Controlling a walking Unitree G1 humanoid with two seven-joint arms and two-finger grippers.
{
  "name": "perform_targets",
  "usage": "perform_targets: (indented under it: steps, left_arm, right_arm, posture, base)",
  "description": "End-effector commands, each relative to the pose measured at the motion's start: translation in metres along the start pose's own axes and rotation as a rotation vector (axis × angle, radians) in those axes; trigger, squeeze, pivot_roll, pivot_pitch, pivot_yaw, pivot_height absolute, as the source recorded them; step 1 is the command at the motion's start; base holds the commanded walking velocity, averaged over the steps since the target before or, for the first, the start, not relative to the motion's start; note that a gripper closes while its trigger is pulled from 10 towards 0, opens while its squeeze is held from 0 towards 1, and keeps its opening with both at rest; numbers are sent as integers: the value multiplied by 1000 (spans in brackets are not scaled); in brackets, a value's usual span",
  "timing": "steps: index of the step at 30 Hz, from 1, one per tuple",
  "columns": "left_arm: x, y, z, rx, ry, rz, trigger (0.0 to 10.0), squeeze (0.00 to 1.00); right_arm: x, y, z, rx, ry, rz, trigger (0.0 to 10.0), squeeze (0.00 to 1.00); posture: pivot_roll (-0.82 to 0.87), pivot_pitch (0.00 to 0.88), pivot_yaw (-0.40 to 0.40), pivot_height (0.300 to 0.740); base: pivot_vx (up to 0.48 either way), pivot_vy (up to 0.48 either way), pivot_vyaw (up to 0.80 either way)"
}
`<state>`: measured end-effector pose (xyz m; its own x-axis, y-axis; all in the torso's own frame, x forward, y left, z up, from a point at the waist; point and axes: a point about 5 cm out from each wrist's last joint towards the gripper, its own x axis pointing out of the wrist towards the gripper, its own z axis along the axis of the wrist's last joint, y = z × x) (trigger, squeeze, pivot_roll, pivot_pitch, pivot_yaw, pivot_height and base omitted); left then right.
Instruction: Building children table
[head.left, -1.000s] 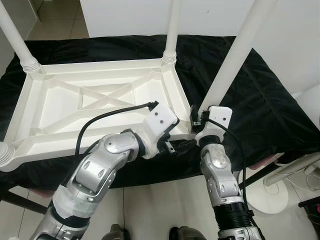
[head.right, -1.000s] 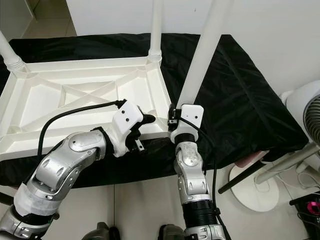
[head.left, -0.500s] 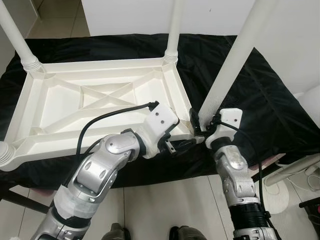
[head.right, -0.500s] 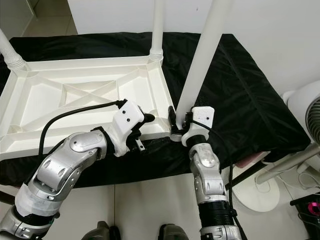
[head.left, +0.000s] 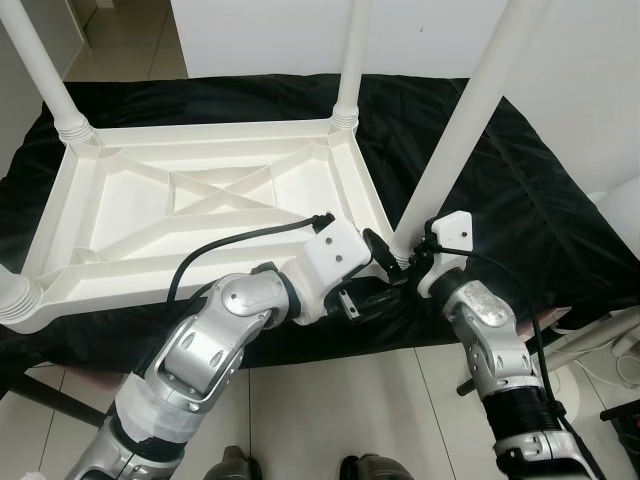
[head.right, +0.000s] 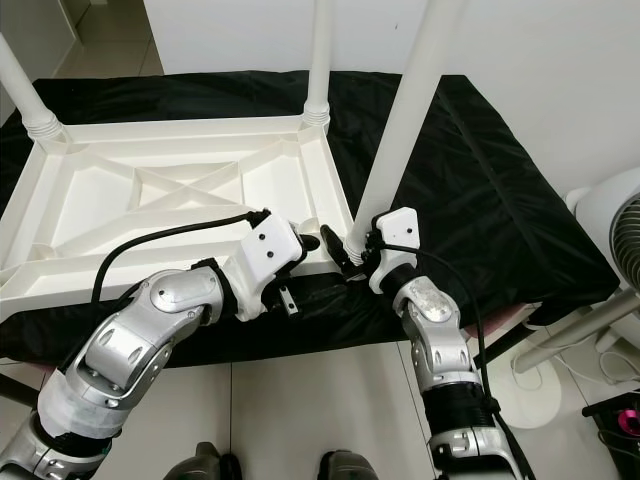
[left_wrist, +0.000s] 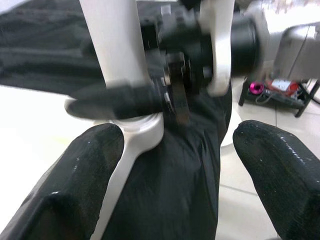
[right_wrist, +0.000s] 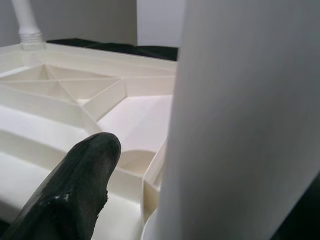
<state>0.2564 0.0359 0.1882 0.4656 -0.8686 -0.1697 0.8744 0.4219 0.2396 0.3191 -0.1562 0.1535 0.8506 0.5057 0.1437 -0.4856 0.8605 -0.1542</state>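
Change: right gripper (head.left: 400, 262) has swung right, to 4 o'clock of the leg (head.left: 455, 140).
Jaws: right clamped on leg's base; left gripper (head.left: 385, 258) apart.
Handling: leg light, stiff, slick plastic; hold low.

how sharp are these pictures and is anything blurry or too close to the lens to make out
Both eye views are sharp and evenly lit; the white tabletop reads clearly against the black cloth. In the left wrist view the right gripper and leg base are smeared with blur. In the right wrist view the table leg looms close, soft and featureless, with one dark finger out of focus.
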Motion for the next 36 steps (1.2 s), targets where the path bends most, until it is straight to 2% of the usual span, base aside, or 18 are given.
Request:
perform_targets:
  steps: [1,6,8,10,11,12,13,14,15,16,17,18,19,26,27,32,33,36]
  left_arm:
    - [2,2,-4,-7,9,90,10000,0]
    - [11,5,-25,-65,53,190,10000,0]
    - [12,5,-28,-71,56,200,10000,0]
    - [13,5,-26,-98,37,211,10000,0]
    - [14,3,-26,-103,31,205,10000,0]
    - [14,3,-26,-103,31,205,10000,0]
    - [14,2,-25,-98,28,197,10000,0]
    - [14,2,-25,-98,28,197,10000,0]
    - [14,0,-25,-86,30,189,10000,0]
    - [14,-1,-25,-83,29,184,10000,0]
    - [14,-1,-25,-83,29,184,10000,0]
    - [14,-1,-25,-81,28,179,10000,0]
    - [14,-2,-24,-78,27,176,10000,0]
    - [16,1,-22,-68,17,176,10000,0]
    - [15,2,-21,-66,14,177,10000,0]
    - [15,1,-21,-64,13,177,10000,0]
    - [15,2,-21,-63,13,178,10000,0]
    - [14,2,-20,-60,12,181,10000,0]
  right_arm:
    - [-1,-3,-3,-9,19,17,10000,0]
    - [-1,-17,-7,-47,62,65,9843,0]
    - [-1,-18,-8,-49,65,74,9843,0]
    - [-1,-19,-10,-54,72,83,9373,0]
    - [-1,-19,-11,-58,75,89,7490,0]
    - [-1,-19,-11,-58,75,89,7490,0]
    - [-1,-20,-12,-61,78,92,6510,0]
    - [-1,-20,-12,-61,78,92,6510,0]
    - [-1,-20,-12,-59,78,95,5647,0]
    - [-1,-21,-13,-59,77,101,3020,0]
    - [-1,-21,-13,-59,77,101,3020,0]
    - [-1,-21,-13,-64,78,107,431,0]
    - [-1,-21,-13,-66,78,110,0,0]
    - [-3,-24,-15,-77,79,111,0,0]
    - [-4,-25,-17,-83,92,99,4863,0]
    - [-5,-26,-19,-91,100,87,4863,0]
    - [-5,-25,-22,-79,112,75,10000,0]
    - [-6,-19,-29,-40,136,41,10000,0]
  posture:
    - [-82,52,-7,740]
    - [-77,54,-10,740]
    - [-77,54,-10,740]
    - [-76,53,-8,740]
    - [-74,51,-5,740]
    - [-74,51,-5,740]
    - [-74,51,-5,740]
    - [-74,51,-5,740]
    - [-74,51,-3,740]
    - [-74,51,-3,740]
    - [-74,51,-3,740]
    - [-75,51,0,740]
    - [-75,51,0,740]
    - [-76,52,3,740]
    - [-75,51,3,740]
    - [-74,52,1,740]
    - [-74,52,1,740]
    - [-73,55,-1,740]
  base:
    - [0,0,0]
    - [0,0,0]
    - [0,0,0]
    - [0,0,0]
    - [0,0,0]
    - [0,0,0]
    - [0,0,0]
    - [0,0,0]
    - [0,0,0]
    - [0,0,0]
    - [0,0,0]
    - [0,0,0]
    - [0,0,0]
    - [0,0,0]
    - [0,0,0]
    - [0,0,0]
    - [0,0,0]
    - [0,0,0]
